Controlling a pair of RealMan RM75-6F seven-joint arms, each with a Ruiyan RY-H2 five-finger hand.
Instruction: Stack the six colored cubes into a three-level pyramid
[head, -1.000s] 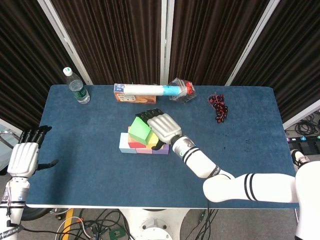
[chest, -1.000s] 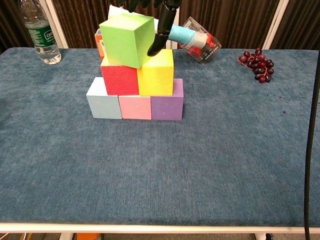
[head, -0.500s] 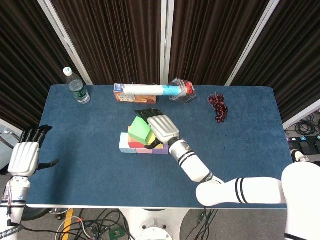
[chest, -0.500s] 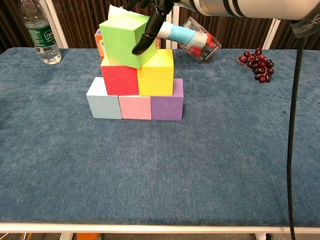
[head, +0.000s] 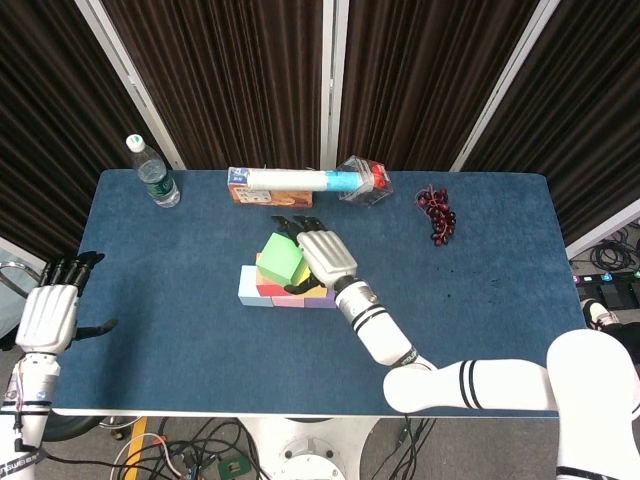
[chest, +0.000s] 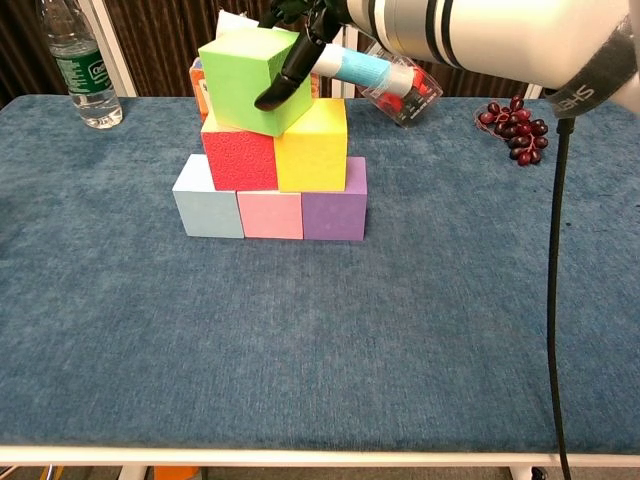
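Near the desk's (chest: 420, 330) far edge we see a clear plastic container (chest: 400, 80) lying on its side with red items inside and a blue-and-white tube (head: 300, 180) reaching into its mouth. Our right robot hand (head: 322, 254) reaches over the pyramid from the near edge, fingers (chest: 285, 85) clamped on the tilted green cube (chest: 250, 78), which rests on the red cube (chest: 240, 158) and yellow cube (chest: 313, 145). Below stand 3 cubes in a row: light blue cube (chest: 208, 200), pink cube (chest: 270, 214), purple cube (chest: 335, 208). Our left robot hand (head: 48, 312) hangs off the desk's left edge, fingers apart, holding nothing.
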